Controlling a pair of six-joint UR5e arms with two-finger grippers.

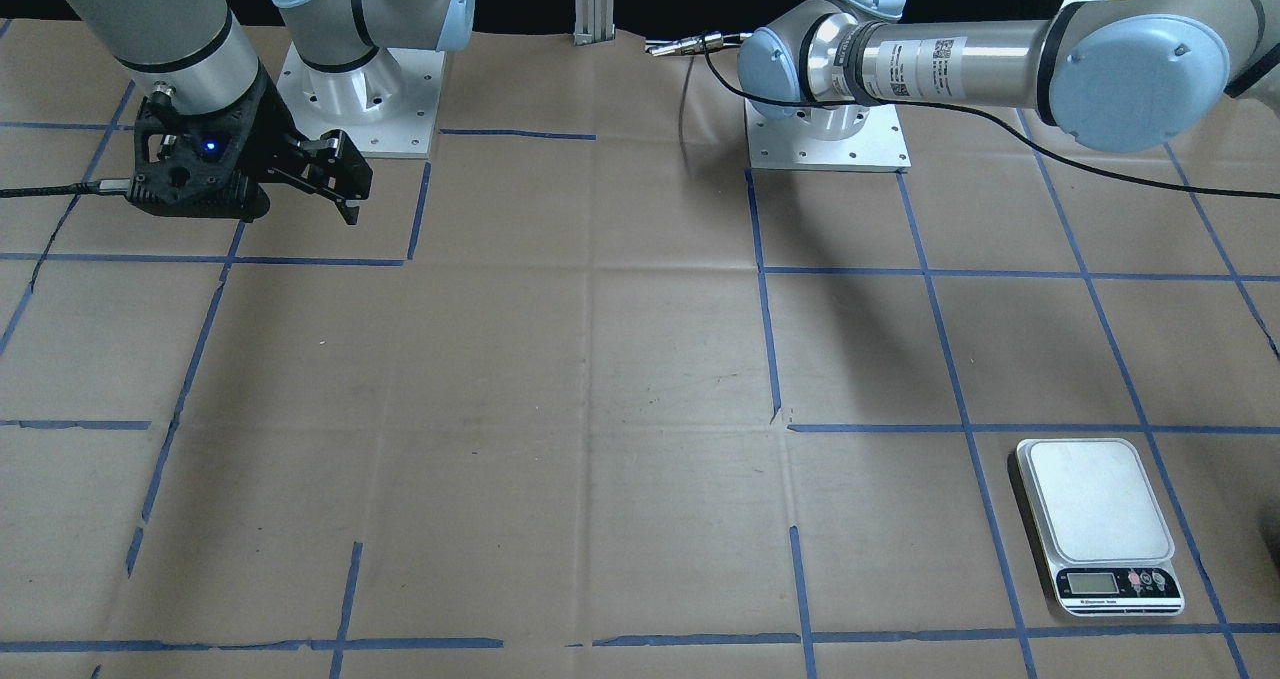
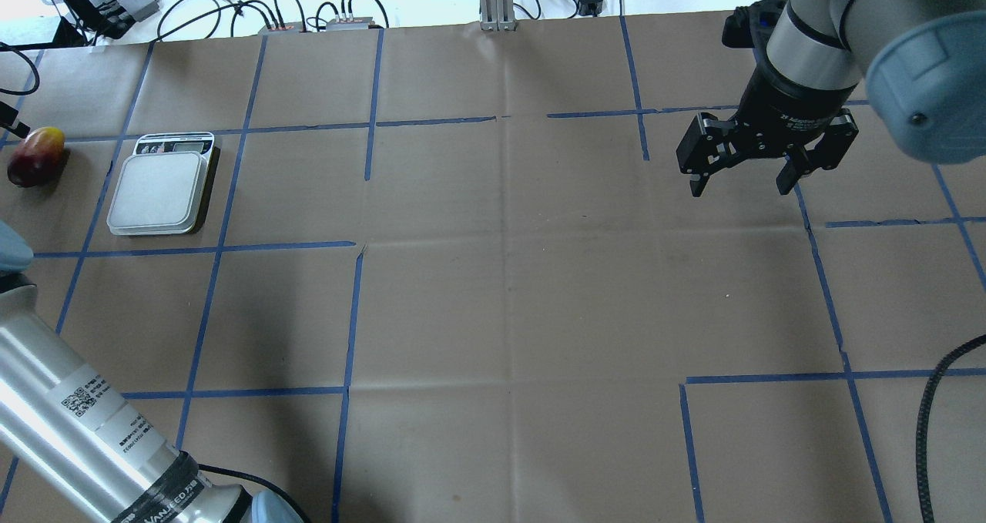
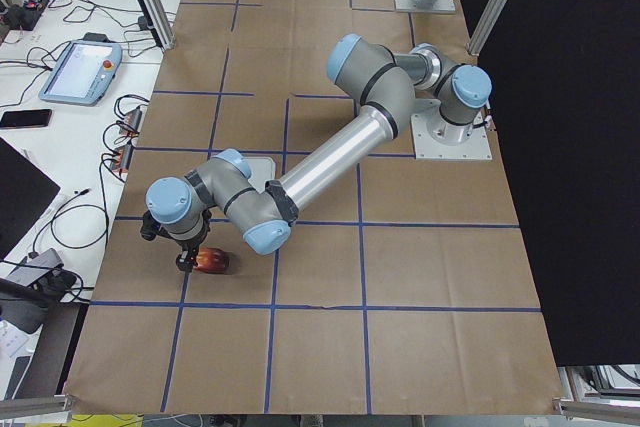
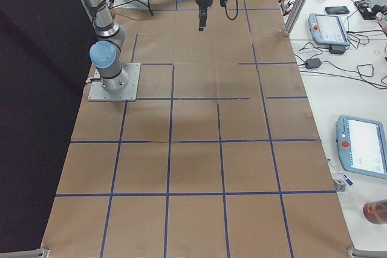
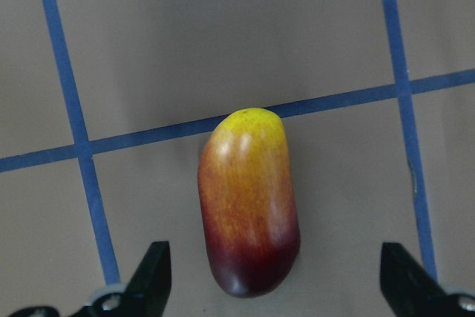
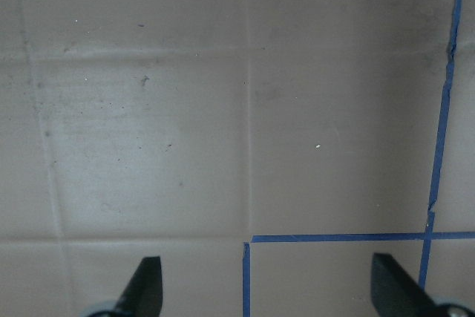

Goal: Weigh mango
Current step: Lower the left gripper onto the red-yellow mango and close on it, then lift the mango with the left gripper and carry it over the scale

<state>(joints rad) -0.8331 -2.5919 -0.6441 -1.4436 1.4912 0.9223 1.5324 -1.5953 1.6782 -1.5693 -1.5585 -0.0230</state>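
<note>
The mango (image 5: pixel 249 202) lies on the brown paper, yellow end away from the wrist camera and dark red end near it. It also shows at the far left of the overhead view (image 2: pixel 35 155) and in the exterior left view (image 3: pixel 211 261). My left gripper (image 5: pixel 273 257) is open and hovers over the mango, one finger on each side of the red end, not touching it. The white kitchen scale (image 2: pixel 158 192) sits just right of the mango with its platform bare. My right gripper (image 2: pixel 741 186) is open and empty, far off above bare paper.
Blue tape lines grid the paper-covered table (image 2: pixel 508 276). The left arm's forearm (image 3: pixel 330 162) stretches low over the table and partly hides the scale in the exterior left view. Cables and devices lie beyond the table's far edge (image 2: pixel 308 15).
</note>
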